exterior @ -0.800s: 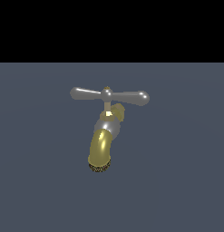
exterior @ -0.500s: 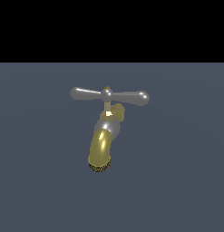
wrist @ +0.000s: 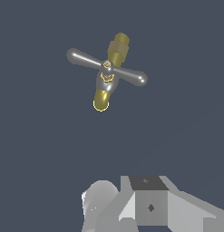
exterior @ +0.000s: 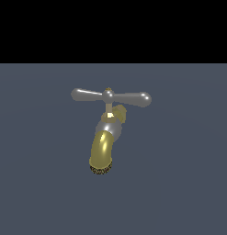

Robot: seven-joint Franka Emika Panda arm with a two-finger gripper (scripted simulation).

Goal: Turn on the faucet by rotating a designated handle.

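A small tap with a curved, shiny gold spout, the faucet (exterior: 104,144), sat on a flat dark blue-grey table (exterior: 188,183). In the exterior view it was close to the middle of the picture. Its dark, bumpy mouth pointed down toward 6 o'clock, and a rounded silver part sat behind the top of the spout.

On top of the faucet was the handle (exterior: 110,96), a thin shiny silver bar with two arms and a round bulb at each end. In the exterior view one arm reached out toward 9 o'clock and the other toward 3 o'clock, so the bar lay almost flat across. A tiny gold tip stuck up from the hub in the middle of the bar.

In the wrist view the faucet (wrist: 117,50) was seen from above. The handle (wrist: 106,68) crossed over it, with one bulb toward 10 o'clock and the other toward 4 o'clock from the hub. The gold body ran the other way, from about 1 o'clock down to 7 o'clock.

Pale grey and white blocky parts of the robot arm (wrist: 149,206) showed at the edge of the wrist view, well apart from the faucet. Nothing was touching the handle. I could not see the tips of the claw, so I could not tell if it was wide or narrow.
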